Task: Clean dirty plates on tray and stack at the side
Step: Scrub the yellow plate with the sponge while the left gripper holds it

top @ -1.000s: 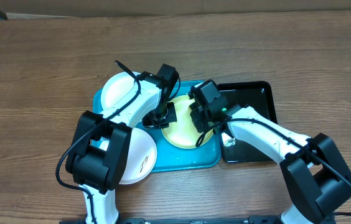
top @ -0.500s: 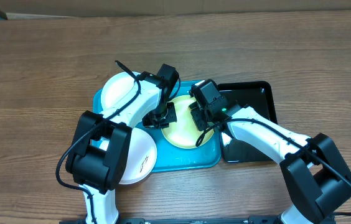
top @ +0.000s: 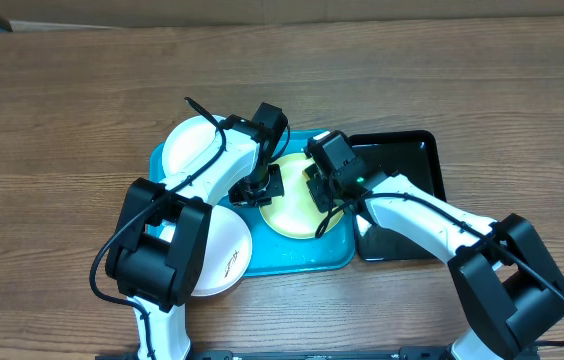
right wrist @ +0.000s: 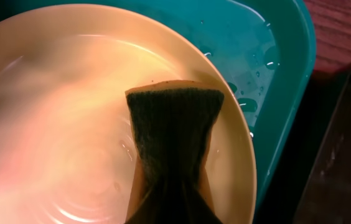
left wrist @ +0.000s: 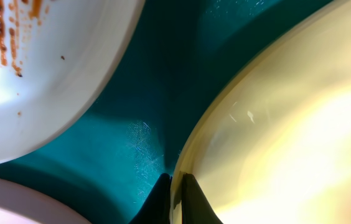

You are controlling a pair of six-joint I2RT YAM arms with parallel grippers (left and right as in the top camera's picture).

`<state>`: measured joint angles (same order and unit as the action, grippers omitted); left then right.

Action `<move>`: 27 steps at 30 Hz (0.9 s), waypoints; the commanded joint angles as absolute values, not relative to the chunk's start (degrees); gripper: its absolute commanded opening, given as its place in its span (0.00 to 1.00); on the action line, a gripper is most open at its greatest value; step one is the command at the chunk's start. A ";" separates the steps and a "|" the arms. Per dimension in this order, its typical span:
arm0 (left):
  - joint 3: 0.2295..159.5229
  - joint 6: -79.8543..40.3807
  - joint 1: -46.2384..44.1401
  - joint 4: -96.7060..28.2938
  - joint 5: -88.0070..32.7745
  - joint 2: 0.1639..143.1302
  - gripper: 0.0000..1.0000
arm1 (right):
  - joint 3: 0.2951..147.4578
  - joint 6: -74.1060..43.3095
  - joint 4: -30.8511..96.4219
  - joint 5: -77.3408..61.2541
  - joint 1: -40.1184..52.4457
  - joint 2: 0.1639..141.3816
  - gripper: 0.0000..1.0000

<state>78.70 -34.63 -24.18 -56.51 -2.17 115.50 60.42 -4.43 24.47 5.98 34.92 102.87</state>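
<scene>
Lime-rimmed plate (top: 297, 210) lies flat in the right half of the turquoise tray (top: 302, 260), its wet face shining yellowish. The left claw (left wrist: 174, 183) is clenched on that plate's near rim, one finger on each side of the edge. The right claw (top: 324, 195) is grasping a dark-faced sponge (right wrist: 174, 124), pinched narrow at the waist and pressed flat against the plate near its right rim. Water beads (right wrist: 256, 68) dot the tray floor just beside it. Two white plates sit on the tray's left side and overlap its rim: the upper white plate (top: 194, 145) carries red-brown smears, and the lower white plate (top: 224, 255) shows a small dark mark. A black tray (top: 407, 160) touches the turquoise one on the right, both on the wooden counter (top: 62, 100).
</scene>
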 commanded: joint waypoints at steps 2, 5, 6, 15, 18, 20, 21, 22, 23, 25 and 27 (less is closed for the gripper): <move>77.60 -36.25 -24.45 -55.81 -0.64 117.05 0.05 | 59.20 -4.40 23.97 6.46 34.76 104.62 0.04; 77.60 -36.25 -24.45 -55.79 -0.64 117.05 0.05 | 59.20 -4.40 23.81 6.48 34.76 104.62 0.04; 77.60 -36.25 -24.45 -55.66 -0.64 117.05 0.05 | 59.20 -4.38 23.70 6.61 34.76 104.64 0.04; 77.60 -36.27 -24.45 -55.61 -0.64 117.05 0.05 | 59.20 -2.87 21.93 9.21 34.76 106.78 0.04; 77.60 -36.45 -24.45 -55.59 -0.64 117.05 0.05 | 59.20 -2.48 21.93 9.19 34.76 106.78 0.04; 77.60 -36.45 -24.45 -55.59 -0.64 117.05 0.05 | 59.20 -2.48 21.93 9.19 34.76 106.78 0.04; 77.60 -36.45 -24.45 -55.59 -0.64 117.05 0.05 | 59.20 -2.48 21.93 9.19 34.76 106.78 0.04; 77.60 -36.45 -24.45 -55.59 -0.64 117.05 0.05 | 59.20 -2.48 21.93 9.19 34.76 106.78 0.04; 77.60 -36.42 -24.45 -55.59 -0.64 117.05 0.05 | 59.20 -2.46 21.93 9.17 34.76 106.78 0.04; 77.60 -36.42 -24.45 -55.59 -0.64 117.05 0.05 | 59.20 -2.46 21.96 9.15 34.76 106.78 0.04; 77.60 -36.42 -24.45 -55.59 -0.62 117.05 0.05 | 59.20 -2.46 22.22 8.97 34.76 106.78 0.04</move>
<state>78.70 -35.03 -24.18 -56.01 -2.33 115.50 60.29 -2.94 21.91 8.12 34.92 105.08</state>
